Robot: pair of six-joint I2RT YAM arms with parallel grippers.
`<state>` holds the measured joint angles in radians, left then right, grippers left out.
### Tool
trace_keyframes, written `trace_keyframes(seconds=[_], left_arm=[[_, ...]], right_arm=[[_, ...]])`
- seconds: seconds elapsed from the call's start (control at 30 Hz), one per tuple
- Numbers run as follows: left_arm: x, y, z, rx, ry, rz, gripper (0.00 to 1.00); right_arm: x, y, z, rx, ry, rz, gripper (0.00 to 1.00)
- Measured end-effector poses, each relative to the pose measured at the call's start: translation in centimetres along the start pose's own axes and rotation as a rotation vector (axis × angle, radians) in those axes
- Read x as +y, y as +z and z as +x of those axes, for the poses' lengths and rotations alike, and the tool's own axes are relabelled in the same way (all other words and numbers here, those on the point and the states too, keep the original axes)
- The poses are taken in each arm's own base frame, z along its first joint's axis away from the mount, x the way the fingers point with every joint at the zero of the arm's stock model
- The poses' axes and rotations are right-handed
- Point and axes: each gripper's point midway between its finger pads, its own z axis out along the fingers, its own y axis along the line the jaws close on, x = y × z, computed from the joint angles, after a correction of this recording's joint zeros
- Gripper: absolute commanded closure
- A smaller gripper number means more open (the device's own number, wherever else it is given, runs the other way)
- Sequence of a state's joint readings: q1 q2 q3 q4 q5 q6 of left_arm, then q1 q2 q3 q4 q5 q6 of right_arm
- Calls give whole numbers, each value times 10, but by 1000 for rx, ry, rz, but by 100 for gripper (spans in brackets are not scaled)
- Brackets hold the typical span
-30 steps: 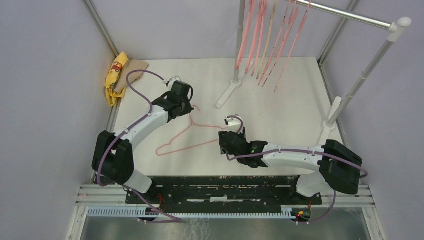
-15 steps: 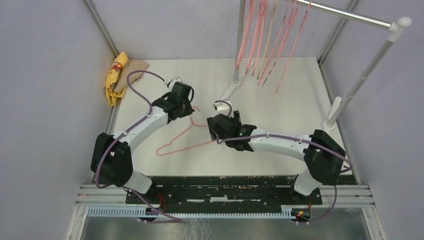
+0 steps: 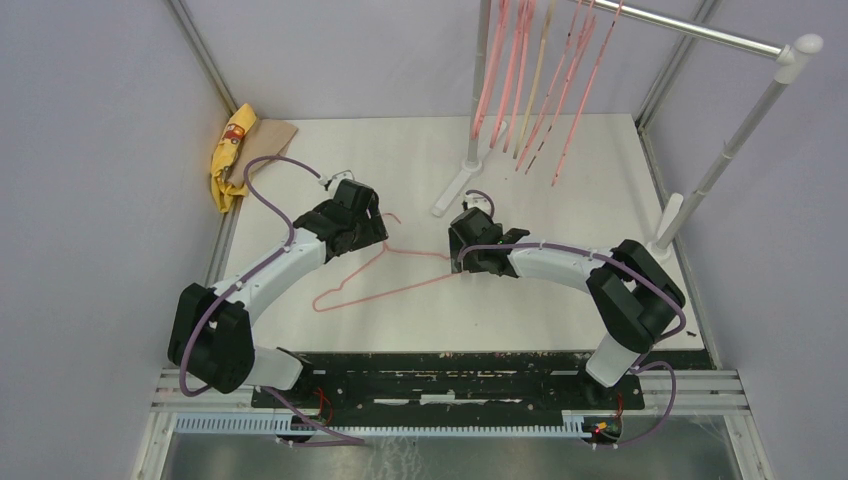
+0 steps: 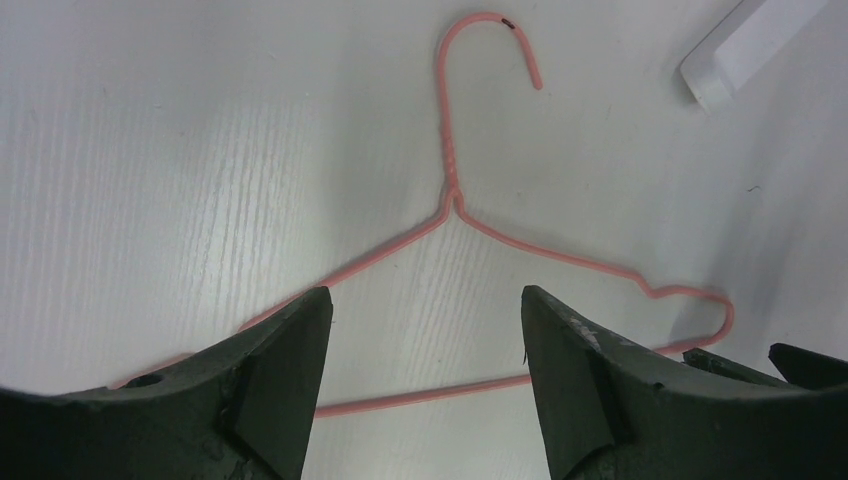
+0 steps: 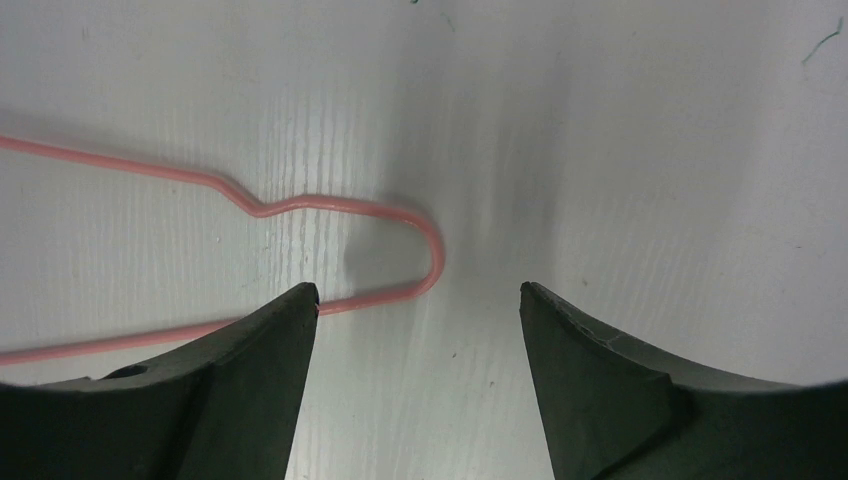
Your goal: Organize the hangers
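Far left, yellow cloth [image 3: 229,152] bunched at the table [image 3: 560,300] edge, over a tan one (mostly hidden). Left arm is stretched forward and bent inward. The left gripper [image 4: 425,310] points down at the table with its claw spread wide, nothing in it. Its wrist view shows the pink wire hanger [image 4: 450,190] flat on the table, hook pointing away. Both shoulder wires run down toward the two fingers [image 4: 270,380], whose dark bodies cover the lower corners of the frame. We can't tell how high it hovers.

Right arm is folded back across the middle. The right gripper [image 5: 418,300] hangs over the hanger's rounded right end, claw also wide and gripping nothing. That loop lies just ahead of the gap, nearer one finger [image 5: 250,360]. We can't tell whether there is contact.

Back right, the other hangers [image 3: 520,70] hang from the rail stand [image 3: 700,32], hooks cut off by the frame's top edge. They overlap, so we can't give a firm count.
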<state>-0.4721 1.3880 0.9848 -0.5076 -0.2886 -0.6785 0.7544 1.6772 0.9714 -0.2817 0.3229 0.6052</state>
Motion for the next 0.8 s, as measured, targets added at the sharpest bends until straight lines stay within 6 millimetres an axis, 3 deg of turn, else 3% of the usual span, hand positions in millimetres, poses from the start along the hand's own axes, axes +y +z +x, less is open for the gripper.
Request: trace_keyframes(seconds=[0.23,0.43,0.8], left_arm=[[10,5,13,28,12,-24,23],[14,2,15,26,20,-23,23],[18,-14,13,-7,8,4,24]], right_arm=[[10,0,6,19,37,-27,32],[-4,9,19,39,49,48,31],[-9,20,8,10,86,79,81]])
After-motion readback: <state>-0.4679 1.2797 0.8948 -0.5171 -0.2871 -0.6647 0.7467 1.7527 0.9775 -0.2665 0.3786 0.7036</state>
